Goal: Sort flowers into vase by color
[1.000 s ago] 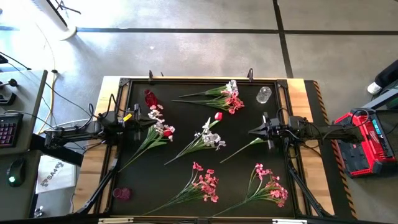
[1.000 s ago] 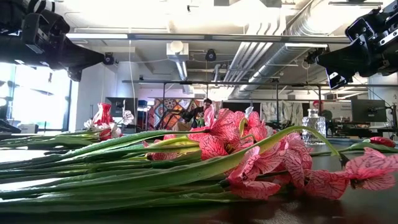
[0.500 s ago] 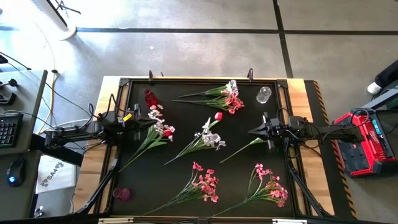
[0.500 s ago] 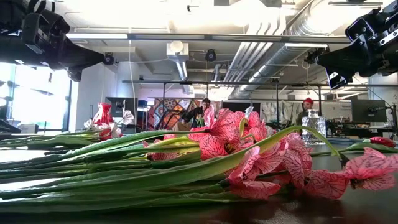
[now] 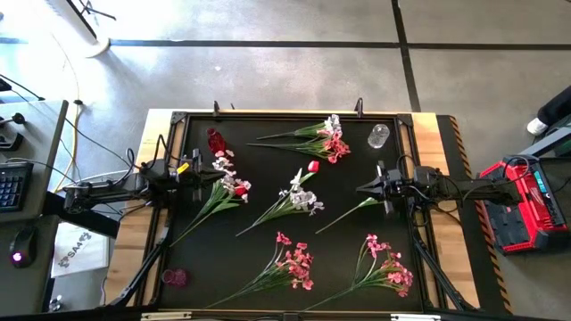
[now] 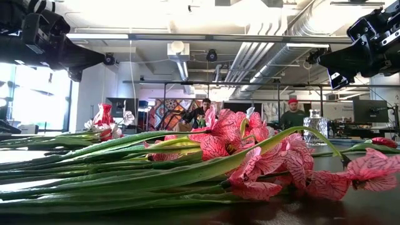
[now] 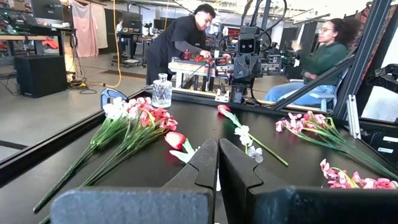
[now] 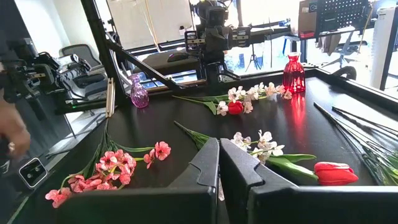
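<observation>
Nothing moved on the table since a second ago: sprays, vases and both arms in the same places; only a person in a red cap (image 6: 292,112) newly in view in the room behind, near the centre-right of the low view.

Artificial flowers on long thin green stems, all lying flat on the black table top (image 5: 268,214): white-and-red bunch (image 5: 227,183) just beside the left gripper; white-blossom spray (image 5: 299,196) at the centre; mixed white-and-pink bunch (image 5: 326,138) along the far edge; two pink-blossom sprays (image 5: 294,263) and (image 5: 388,267) along the near edge; single red tulip-like bloom (image 5: 313,166) between the far bunch and the centre spray.

Three small glass vases, none holding a stem: red (image 5: 214,140) at the far left, clear (image 5: 378,135) at the far right, purple (image 5: 176,277) at the near left corner.

Left gripper (image 5: 198,168) at the table's left edge, fingers pressed together, nothing between them. Right gripper (image 5: 368,188) at the right edge, likewise closed and empty, just above another red tulip-like bloom.

Progress, as judged: no flower sorted yet; every spray left to lift and seat by colour.
</observation>
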`<control>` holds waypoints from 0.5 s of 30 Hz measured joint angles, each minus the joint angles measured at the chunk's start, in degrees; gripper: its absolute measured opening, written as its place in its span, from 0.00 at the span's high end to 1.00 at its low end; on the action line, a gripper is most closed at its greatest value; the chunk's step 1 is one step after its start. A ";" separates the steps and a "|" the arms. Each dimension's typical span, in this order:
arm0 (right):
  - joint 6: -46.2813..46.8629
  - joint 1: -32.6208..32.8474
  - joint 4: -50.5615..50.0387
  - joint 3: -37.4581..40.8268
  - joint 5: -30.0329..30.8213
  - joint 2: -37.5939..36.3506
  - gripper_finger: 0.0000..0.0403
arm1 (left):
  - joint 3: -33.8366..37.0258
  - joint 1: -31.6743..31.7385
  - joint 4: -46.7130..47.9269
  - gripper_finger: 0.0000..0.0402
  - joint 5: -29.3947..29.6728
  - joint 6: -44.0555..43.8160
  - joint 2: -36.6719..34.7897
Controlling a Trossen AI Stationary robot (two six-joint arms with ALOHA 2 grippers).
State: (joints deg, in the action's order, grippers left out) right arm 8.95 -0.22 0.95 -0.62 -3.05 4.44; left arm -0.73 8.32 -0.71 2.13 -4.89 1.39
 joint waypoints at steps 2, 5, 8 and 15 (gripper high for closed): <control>0.00 -0.01 0.00 0.01 0.00 0.00 1.00 | 0.00 0.00 0.01 1.00 0.02 0.00 -0.01; -0.72 0.01 -0.02 0.00 0.03 0.01 1.00 | 0.00 0.00 0.02 1.00 0.02 0.00 -0.01; -4.34 -0.05 -0.07 0.02 0.48 -0.01 1.00 | 0.00 0.01 0.00 1.00 0.01 -0.01 -0.01; -4.68 -0.05 1.28 0.01 0.50 -0.01 1.00 | 0.00 0.01 0.00 1.00 0.01 0.00 -0.01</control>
State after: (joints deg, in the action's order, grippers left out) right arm 4.27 -0.27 2.23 -0.61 -2.55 4.43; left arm -0.73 8.32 -0.71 2.15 -4.89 1.37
